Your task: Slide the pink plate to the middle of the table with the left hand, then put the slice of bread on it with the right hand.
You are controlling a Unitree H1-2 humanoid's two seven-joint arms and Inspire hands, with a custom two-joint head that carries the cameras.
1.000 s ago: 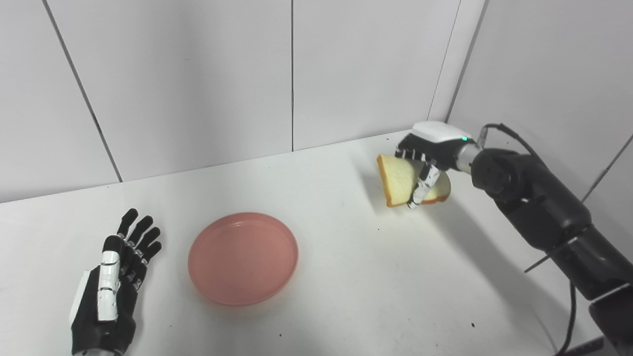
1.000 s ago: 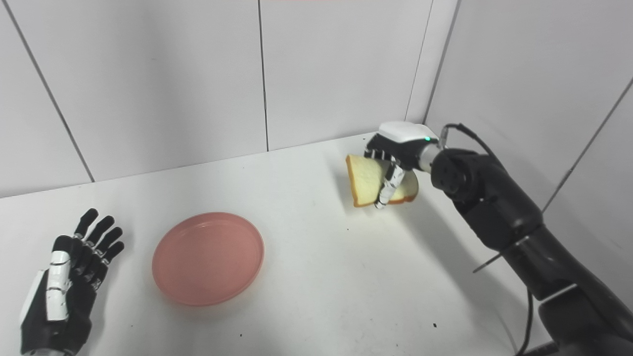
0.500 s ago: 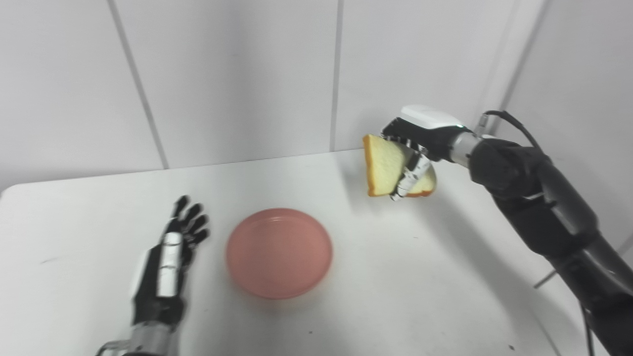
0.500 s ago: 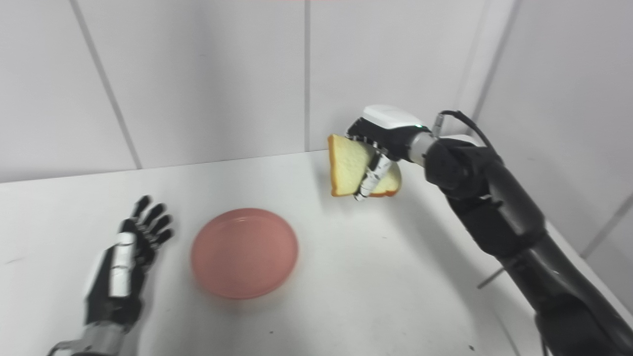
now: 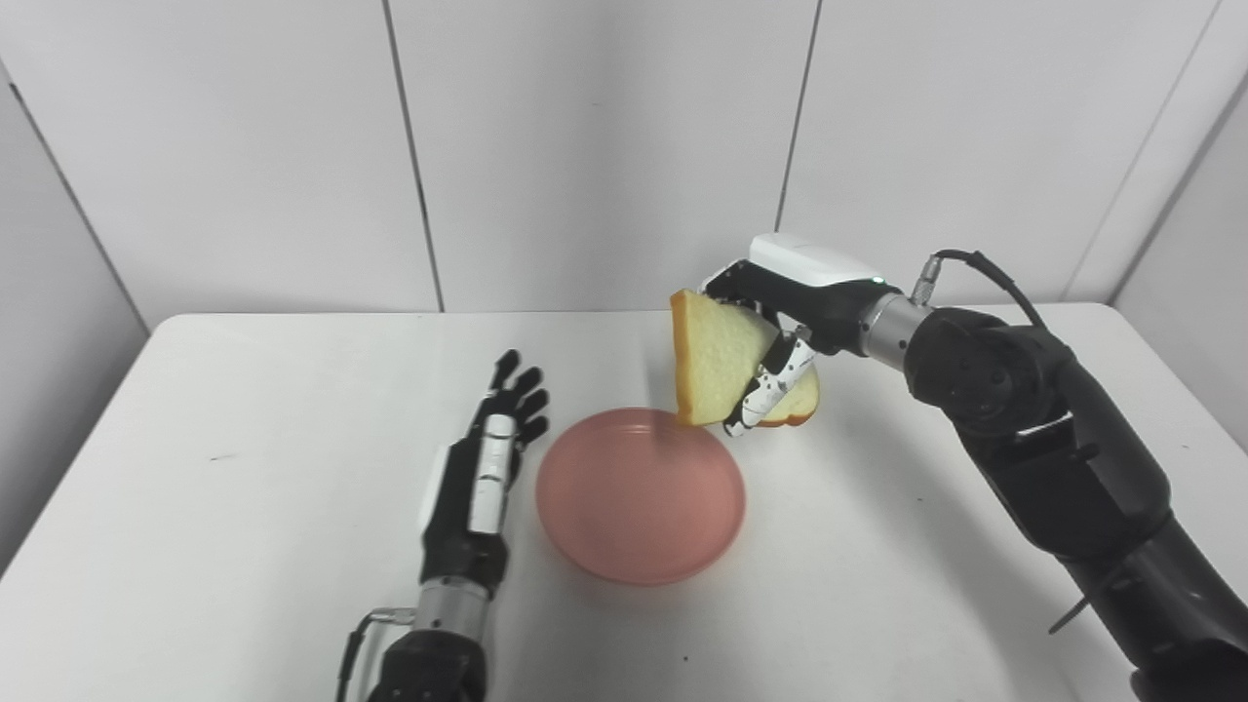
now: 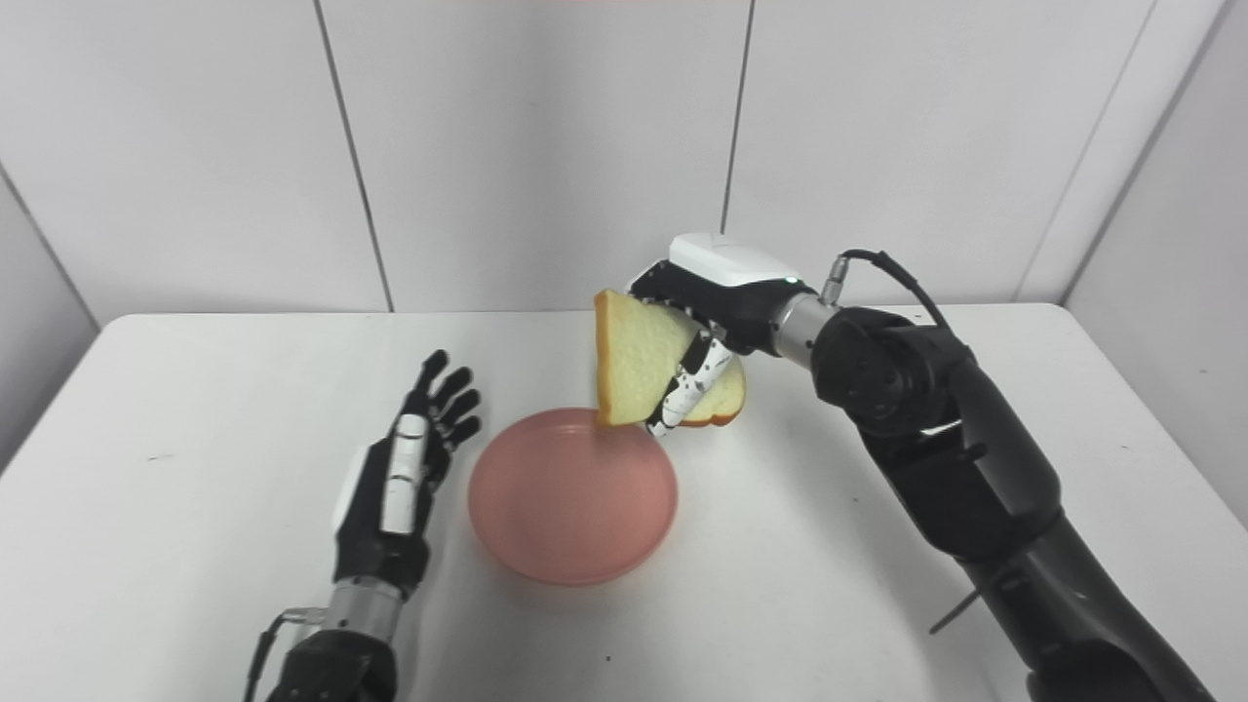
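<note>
The pink plate (image 5: 640, 495) lies flat near the middle of the white table (image 5: 244, 468) and holds nothing. My left hand (image 5: 478, 478) is held on edge just left of the plate, fingers apart, holding nothing. My right hand (image 5: 780, 322) is shut on the slice of bread (image 5: 717, 363) and holds it tilted on edge in the air, over the plate's far right rim. The same bread (image 6: 639, 363) and plate (image 6: 571, 495) show in the right eye view.
White wall panels stand behind the table and at both sides. The table's left edge (image 5: 68, 448) and right back corner (image 5: 1121, 322) are in view. My right arm (image 5: 1053, 458) reaches across the right side of the table.
The camera has swung, shifting the whole picture. My right hand has carried the bread left, from beyond the plate to over its far right rim. The left hand has moved closer to the plate, and the plate has not visibly moved.
</note>
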